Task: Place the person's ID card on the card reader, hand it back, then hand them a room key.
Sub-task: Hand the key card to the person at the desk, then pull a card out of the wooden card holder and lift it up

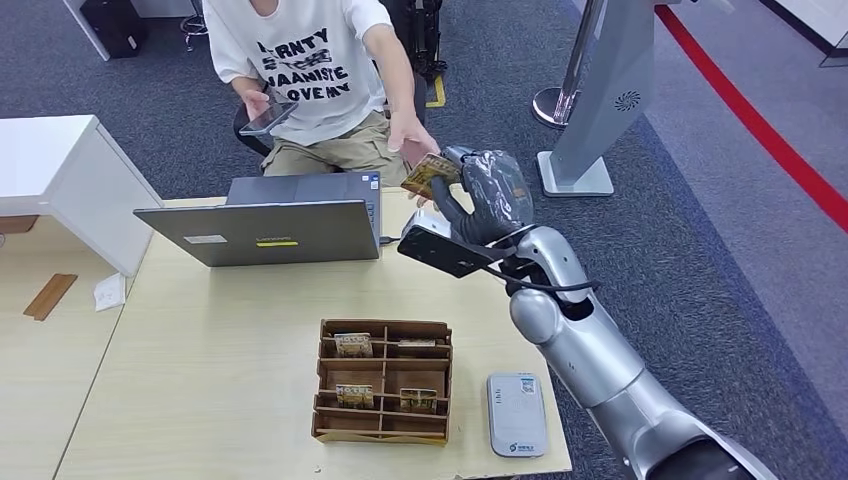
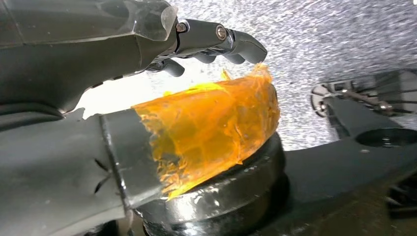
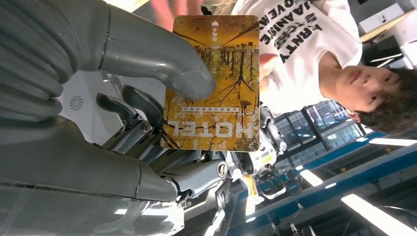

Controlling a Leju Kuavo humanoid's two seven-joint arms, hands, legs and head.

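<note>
My right hand (image 1: pixel 487 190) is raised past the table's far right corner and pinches a yellow hotel room key card (image 1: pixel 428 174) between thumb and fingers. In the right wrist view the key card (image 3: pixel 216 73) is marked HOTEL, with my thumb (image 3: pixel 162 61) pressed on its face. The seated person in a white printed T-shirt (image 1: pixel 300 60) reaches an open palm (image 1: pixel 412 138) out right at the card. Their other hand holds a smartphone (image 1: pixel 268 118). The white card reader (image 1: pixel 516 413) lies near the table's front right edge. My left hand (image 2: pixel 147 64) hangs low, holding nothing, its fingers extended.
A cardboard box with compartments (image 1: pixel 383 380) holds several more key cards at the table's front centre. An open grey laptop (image 1: pixel 270 225) stands at the far edge. A white cabinet (image 1: pixel 60 175) is at the left, and a kiosk stand (image 1: pixel 600 110) at the far right.
</note>
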